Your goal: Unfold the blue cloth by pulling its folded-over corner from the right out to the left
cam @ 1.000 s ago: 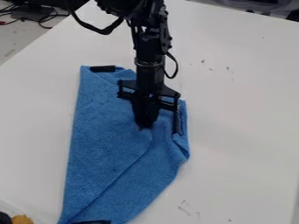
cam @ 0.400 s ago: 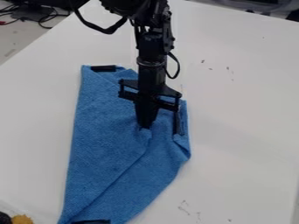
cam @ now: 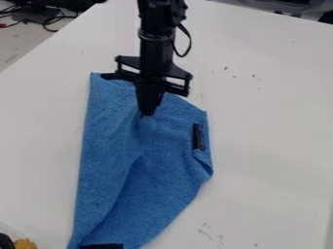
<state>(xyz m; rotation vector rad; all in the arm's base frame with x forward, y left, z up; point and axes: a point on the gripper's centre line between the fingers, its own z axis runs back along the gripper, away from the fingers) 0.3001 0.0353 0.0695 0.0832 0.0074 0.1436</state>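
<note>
White tabletop (cam: 273, 146) under a folded blue cloth (cam: 101, 155), with small dark marks (cam: 226, 68) beside it

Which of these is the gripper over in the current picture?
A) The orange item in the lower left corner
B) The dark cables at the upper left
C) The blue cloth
C: the gripper points down with its tip at the upper part of the blue cloth.

A black robot claw (cam: 148, 112) pinches a blue cloth (cam: 98, 155) on a white bench (cam: 273, 126).
The claw points down near the cloth's upper end, its closed tips gripping a raised fold; a black strip (cam: 197, 136) sits by the right edge, and dark cables (cam: 49, 21) curl beyond the bench at upper left.
</note>
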